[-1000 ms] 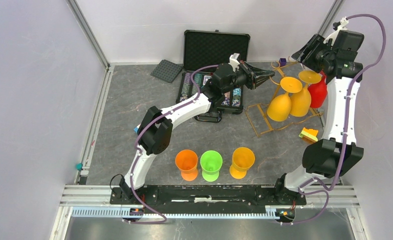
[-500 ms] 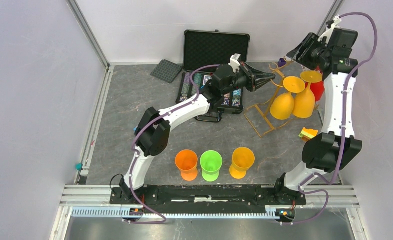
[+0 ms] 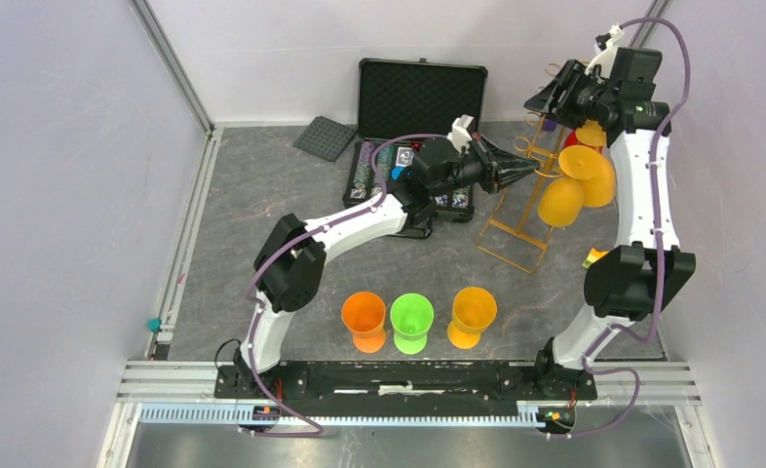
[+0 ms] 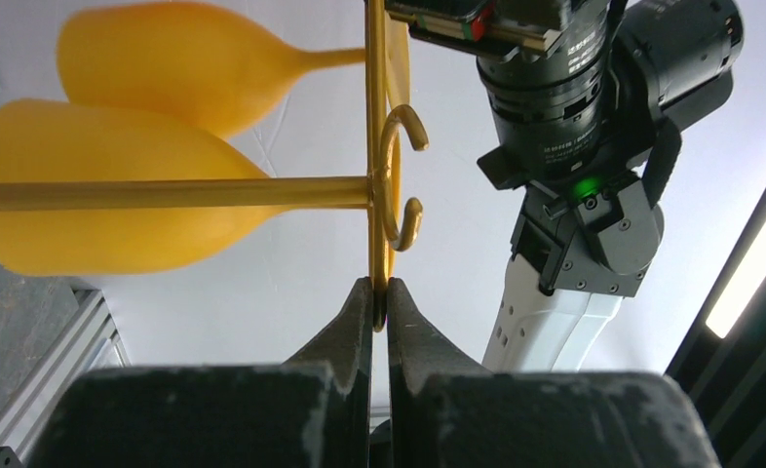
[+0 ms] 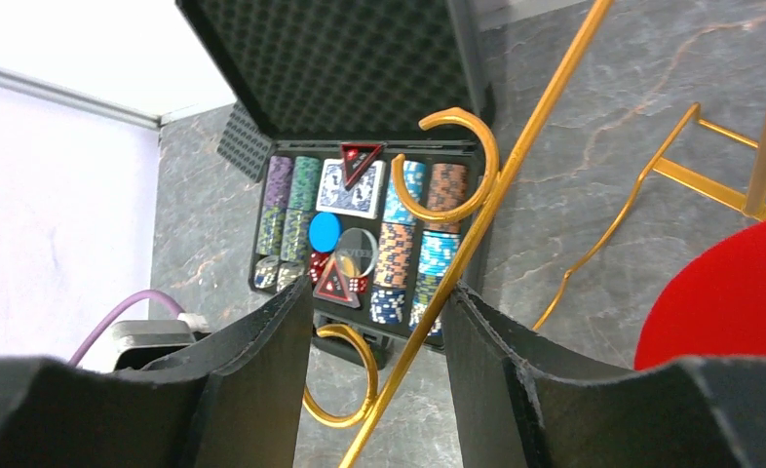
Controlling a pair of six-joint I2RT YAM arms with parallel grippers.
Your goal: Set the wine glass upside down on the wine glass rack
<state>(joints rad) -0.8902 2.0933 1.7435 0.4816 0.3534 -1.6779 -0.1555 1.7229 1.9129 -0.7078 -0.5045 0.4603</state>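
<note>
Gold wire is pinched flat between the fingers of my left hand [image 4: 379, 304], just beside the curled hooks of the wine glass rack [image 4: 213, 193]. In the last second the rack has turned at one o'clock, and its two hanging yellow glasses [image 3: 574, 190] have swung back with it. My right hand [image 5: 379, 292] has drawn in over a top rail, fingers spread either side, not gripping. I judge we are squaring the rack for loading.

At six o'clock three upright glasses wait: orange wine glass [image 3: 364, 317], green wine glass [image 3: 411, 320], amber wine glass [image 3: 473, 314]. Farther, at twelve, the poker chip case [image 3: 420, 97] crowds the rack; both my arms block the rails.
</note>
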